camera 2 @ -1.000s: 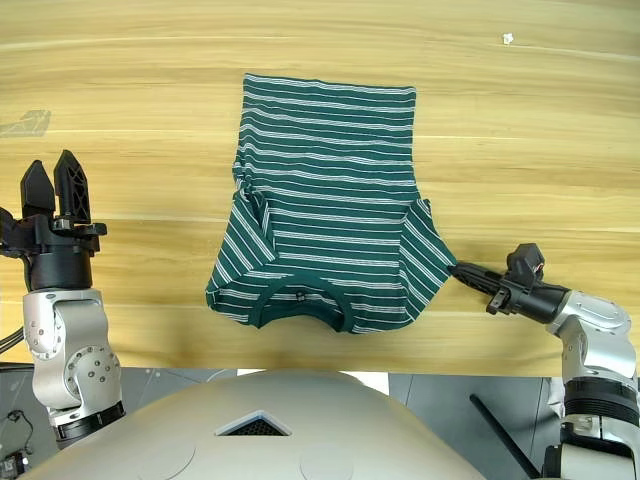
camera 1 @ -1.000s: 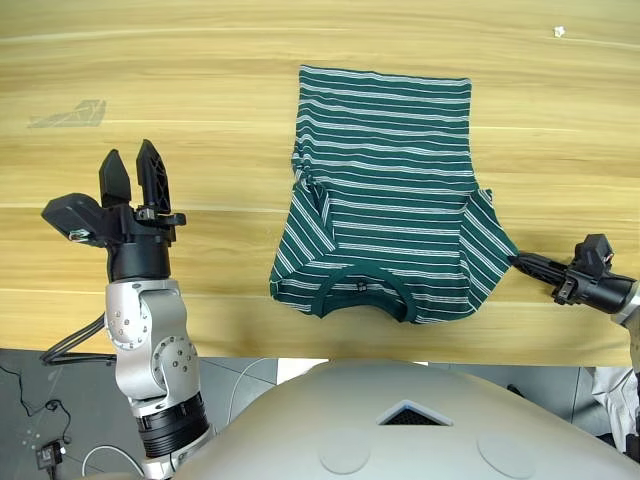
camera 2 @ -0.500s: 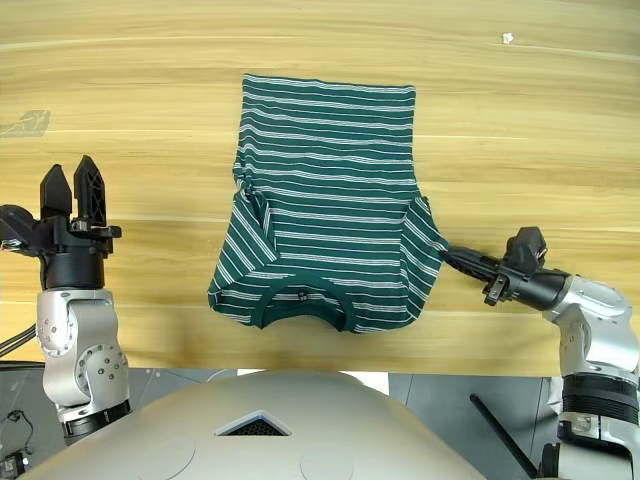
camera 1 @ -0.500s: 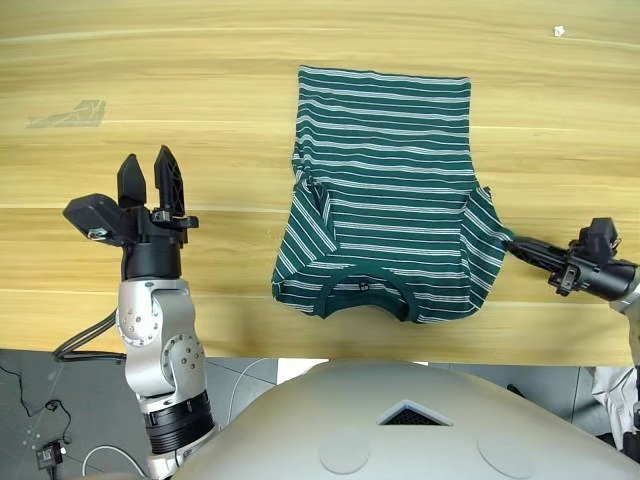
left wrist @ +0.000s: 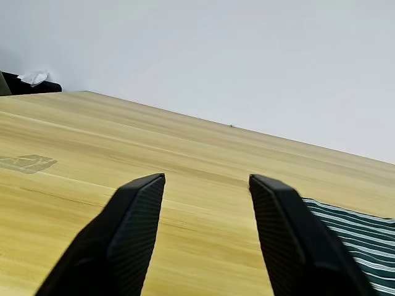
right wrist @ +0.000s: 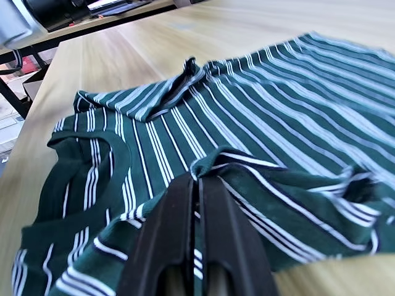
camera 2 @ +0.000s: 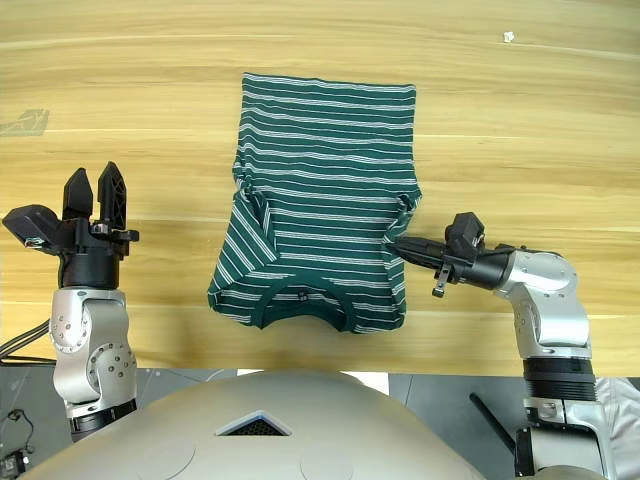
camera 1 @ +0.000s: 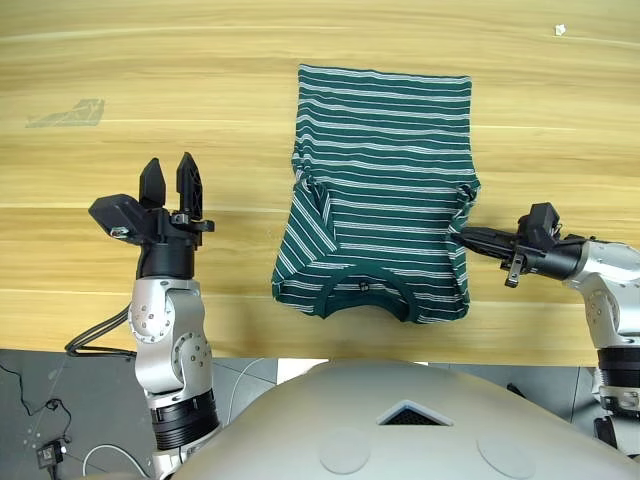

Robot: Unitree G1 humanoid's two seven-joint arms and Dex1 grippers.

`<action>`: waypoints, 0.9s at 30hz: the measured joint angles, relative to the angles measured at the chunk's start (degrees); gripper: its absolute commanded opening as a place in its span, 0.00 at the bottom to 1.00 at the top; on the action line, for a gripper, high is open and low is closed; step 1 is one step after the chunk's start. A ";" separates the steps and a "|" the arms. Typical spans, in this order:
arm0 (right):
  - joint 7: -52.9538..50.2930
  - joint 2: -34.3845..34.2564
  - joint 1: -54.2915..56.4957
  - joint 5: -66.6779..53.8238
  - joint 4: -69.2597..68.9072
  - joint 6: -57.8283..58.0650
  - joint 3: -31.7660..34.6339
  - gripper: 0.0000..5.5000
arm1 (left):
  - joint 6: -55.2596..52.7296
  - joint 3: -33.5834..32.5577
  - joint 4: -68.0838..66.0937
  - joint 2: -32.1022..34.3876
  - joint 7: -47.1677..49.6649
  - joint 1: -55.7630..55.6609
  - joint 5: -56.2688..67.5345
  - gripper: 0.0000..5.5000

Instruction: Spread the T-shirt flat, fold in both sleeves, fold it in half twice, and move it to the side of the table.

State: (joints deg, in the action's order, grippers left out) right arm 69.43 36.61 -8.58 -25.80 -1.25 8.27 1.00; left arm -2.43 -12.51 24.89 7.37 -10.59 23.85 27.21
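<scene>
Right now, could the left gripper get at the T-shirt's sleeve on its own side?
Probably yes. The left gripper stands open over bare table beside the T-shirt, and nothing lies between it and that sleeve.

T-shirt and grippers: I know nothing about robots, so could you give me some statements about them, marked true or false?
The right gripper is shut on the T-shirt's sleeve. True.
The left gripper grips the other sleeve. False: it is open over bare table, apart from the T-shirt.
The T-shirt is plain white. False: it is dark green with white stripes.
The collar lies at the table edge nearest the robot. True.
</scene>
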 measured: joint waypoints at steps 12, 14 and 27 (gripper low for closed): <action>-1.12 -1.18 1.55 3.11 1.45 0.31 -3.97 0.09 | 0.00 1.03 -0.27 -1.00 -1.17 0.07 -0.10 0.47; -0.51 -1.18 1.36 2.33 0.63 0.70 -4.02 0.17 | 0.00 1.05 -0.31 -1.01 -1.18 0.07 -0.11 0.47; -1.82 -3.33 -0.16 -1.42 -1.27 1.76 -1.77 0.52 | 0.27 2.19 -0.69 0.36 -1.79 0.00 -5.49 0.47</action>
State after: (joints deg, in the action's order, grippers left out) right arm 67.61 33.28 -8.74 -27.22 -2.52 10.04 -0.76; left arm -2.16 -10.32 24.20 7.73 -12.37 23.85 21.72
